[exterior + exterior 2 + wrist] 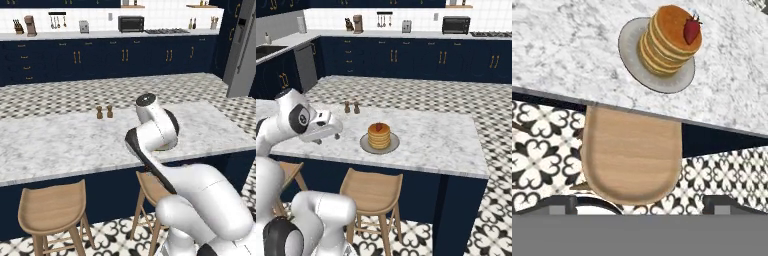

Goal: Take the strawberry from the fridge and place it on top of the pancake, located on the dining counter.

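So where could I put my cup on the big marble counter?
Bare marble on the dining counter lies right of the pancake, out to the end. Also between the two small shakers and the plate. The edge beside the gripper is clear.

Veined marble dining counter (572,55), smooth matt wooden stool (629,155), patterned tile floor (537,160).

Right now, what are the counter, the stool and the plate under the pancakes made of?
The dining counter looks like polished marble: white-grey with fine veins. The stool looks like light wood with a smooth matte seat and faint grain. The plate looks like pale glazed ceramic, though plastic is possible. It holds the pancake stack, with the strawberry on top.
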Robot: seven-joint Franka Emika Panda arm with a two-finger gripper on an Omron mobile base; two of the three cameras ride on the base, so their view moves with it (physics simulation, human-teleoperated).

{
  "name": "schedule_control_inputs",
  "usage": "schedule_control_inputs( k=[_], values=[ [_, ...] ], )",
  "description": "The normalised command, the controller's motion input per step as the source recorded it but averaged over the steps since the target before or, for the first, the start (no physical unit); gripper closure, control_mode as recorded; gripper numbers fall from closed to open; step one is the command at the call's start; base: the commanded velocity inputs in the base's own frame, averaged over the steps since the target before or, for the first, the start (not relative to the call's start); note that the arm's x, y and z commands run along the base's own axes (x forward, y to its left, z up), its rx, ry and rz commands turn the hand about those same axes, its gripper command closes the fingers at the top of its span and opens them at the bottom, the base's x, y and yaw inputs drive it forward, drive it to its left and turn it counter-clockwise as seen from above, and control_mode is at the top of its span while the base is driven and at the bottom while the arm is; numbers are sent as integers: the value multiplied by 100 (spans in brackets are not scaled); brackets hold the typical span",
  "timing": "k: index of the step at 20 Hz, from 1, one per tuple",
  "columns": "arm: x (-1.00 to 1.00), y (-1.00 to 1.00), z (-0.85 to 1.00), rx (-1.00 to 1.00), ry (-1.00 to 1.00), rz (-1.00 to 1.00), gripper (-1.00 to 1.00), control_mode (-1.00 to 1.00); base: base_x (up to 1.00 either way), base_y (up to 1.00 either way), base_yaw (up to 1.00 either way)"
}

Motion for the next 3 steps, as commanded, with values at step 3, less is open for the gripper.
schedule_control_inputs(
  k=[3],
  values=[
    [-28, 69, -36, -22, 11, 3, -100, -100, 0, 0, 0]
  ],
)
